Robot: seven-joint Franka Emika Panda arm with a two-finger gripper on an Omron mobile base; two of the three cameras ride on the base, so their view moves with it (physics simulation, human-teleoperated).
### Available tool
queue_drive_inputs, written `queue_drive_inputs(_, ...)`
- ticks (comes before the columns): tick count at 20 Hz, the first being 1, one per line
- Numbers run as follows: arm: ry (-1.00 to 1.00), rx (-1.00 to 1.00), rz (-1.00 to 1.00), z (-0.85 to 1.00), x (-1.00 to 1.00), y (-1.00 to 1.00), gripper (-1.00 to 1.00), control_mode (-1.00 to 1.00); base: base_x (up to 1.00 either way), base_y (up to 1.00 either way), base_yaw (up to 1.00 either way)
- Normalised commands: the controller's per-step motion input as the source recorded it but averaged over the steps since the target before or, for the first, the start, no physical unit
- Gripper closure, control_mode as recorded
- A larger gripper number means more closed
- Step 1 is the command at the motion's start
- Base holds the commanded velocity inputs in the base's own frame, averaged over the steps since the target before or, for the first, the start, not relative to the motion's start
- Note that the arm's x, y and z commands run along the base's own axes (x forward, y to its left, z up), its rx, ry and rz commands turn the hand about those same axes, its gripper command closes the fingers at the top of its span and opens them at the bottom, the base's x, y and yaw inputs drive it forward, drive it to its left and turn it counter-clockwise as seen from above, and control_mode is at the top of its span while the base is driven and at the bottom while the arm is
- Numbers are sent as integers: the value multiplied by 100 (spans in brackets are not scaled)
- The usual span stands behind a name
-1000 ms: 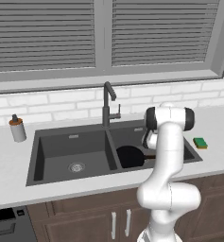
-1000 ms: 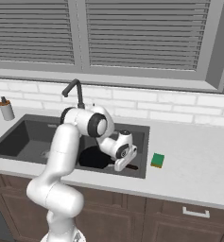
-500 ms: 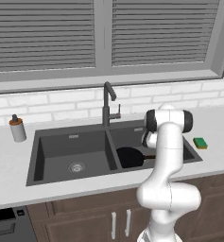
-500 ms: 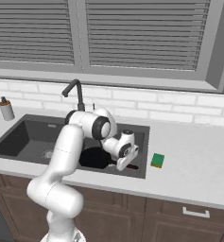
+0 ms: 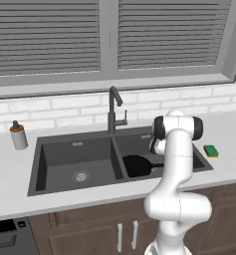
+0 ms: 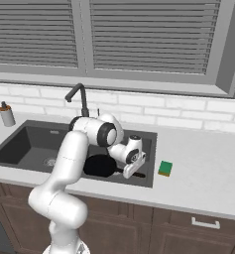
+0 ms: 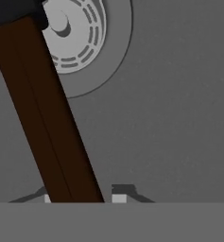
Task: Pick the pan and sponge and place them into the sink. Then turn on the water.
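The black pan [image 6: 100,165] lies low in the right basin of the dark grey sink [image 6: 25,144], and it also shows in the left base view [image 5: 137,165]. My gripper [image 6: 131,171] reaches down into that basin and is open around the pan's long dark handle [image 7: 47,113], which runs between my finger tips [image 7: 119,198] in the hand view. Below the handle is the basin's round metal drain [image 7: 80,28]. The green and yellow sponge [image 6: 164,168] rests on the counter just right of the sink [image 5: 74,149]; the left base view shows the sponge [image 5: 210,150] too. No water runs from the gooseneck faucet [image 5: 113,107].
A small soap bottle [image 5: 18,135] stands on the counter left of the sink. The faucet [image 6: 79,96] rises behind the divider between the basins, with a brick wall and window blinds behind it. Cabinet doors run below the counter edge.
My hand has shifted slightly right and down inside the right basin, open around the pan's handle. The sponge has not moved.
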Motion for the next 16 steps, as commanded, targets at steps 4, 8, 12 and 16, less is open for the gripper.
queue_drive_inputs(4, 6, 0, 4, 0, -1, 5, -100, -100, 0, 0, 0)
queue_drive_inputs(8, 9, 0, 7, 14, -4, 9, -100, -100, 0, 0, 0)
queue_drive_inputs(12, 3, 0, 8, 52, -6, 1, -100, -100, 0, 0, 0)
queue_drive_inputs(16, 0, 2, 7, 76, -12, 0, -100, -100, 0, 0, 0)
